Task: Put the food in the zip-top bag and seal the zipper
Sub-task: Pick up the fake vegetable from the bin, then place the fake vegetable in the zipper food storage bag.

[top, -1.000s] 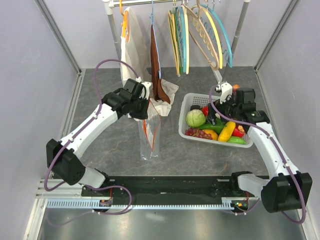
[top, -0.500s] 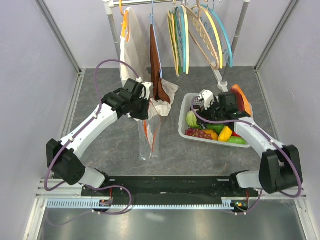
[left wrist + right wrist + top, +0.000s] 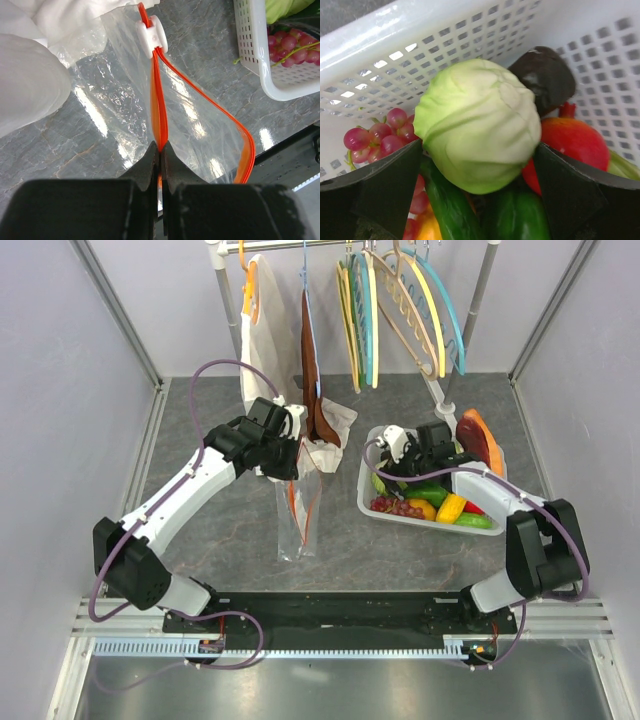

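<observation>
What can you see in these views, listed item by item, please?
zip-top bag: one, clear, held by its mouth, left of the basket
zipper: one, orange-red, white slider, along the bag's mouth
basket: one, white, on the table
cabbage: one, pale green, in the basket
grapes: one bunch, red, in the basket
other food: several, green, yellow, red, in the basket
hangers: several, mixed colours, hanging at the back
garments: two, white and brown, hanging beside them
left gripper: one, black, shut on the zipper
right gripper: one, black, open around the cabbage
</observation>
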Robot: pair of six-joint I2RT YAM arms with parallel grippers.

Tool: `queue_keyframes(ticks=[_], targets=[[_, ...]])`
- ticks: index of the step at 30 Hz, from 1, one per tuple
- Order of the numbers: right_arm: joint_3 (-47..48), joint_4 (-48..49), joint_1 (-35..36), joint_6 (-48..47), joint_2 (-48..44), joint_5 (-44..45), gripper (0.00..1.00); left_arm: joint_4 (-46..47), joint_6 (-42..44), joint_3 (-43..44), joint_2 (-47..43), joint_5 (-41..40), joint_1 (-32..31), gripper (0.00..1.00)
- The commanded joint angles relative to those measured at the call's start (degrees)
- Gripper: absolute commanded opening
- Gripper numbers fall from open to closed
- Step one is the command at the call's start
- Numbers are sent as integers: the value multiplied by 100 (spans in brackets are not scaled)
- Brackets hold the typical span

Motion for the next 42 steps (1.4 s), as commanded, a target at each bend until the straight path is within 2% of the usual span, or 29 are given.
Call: queue_keyframes(ticks=[1,4,7,8,10,11,14,21,24,30,34,40,42], targets=[[310,-67,74,-303,303,-68,98,145,-8,-22,30,84,-29,2],[319,-111,74,-347,382,-85,97,136,-8,-22,30,84,-29,2],[240,-181,74,-347,295,-217,88,127,1,-30,30,40,-29,2],[223,-190,65,-321,242,-252,78,136,1,-48,12,48,-29,2],[196,-216,65,-216,76,-358,66,127,9,-66,4,22,-29,2],[179,-225,65,-189,14,-367,54,127,10,-83,3,31,-21,2],[231,-287,74,-83,-188,-376,42,110,1,-83,3,31,-20,2],[688,-523,47,444,-733,-595,42,75,-78,-83,21,4,32,2],[978,-874,47,751,-909,-972,42,48,-105,-74,38,13,76,2],[1198,-1175,56,1794,-1436,-2343,43,22,-149,-74,56,110,155,2],[1260,-561,205,2947,-1709,-2994,44,22,-175,-101,82,206,164,2],[1426,547,978,4186,-1771,-2898,44,22,-193,-74,126,268,164,2],[1462,925,1242,4311,-1727,-2785,44,31,-201,-83,118,321,164,2]])
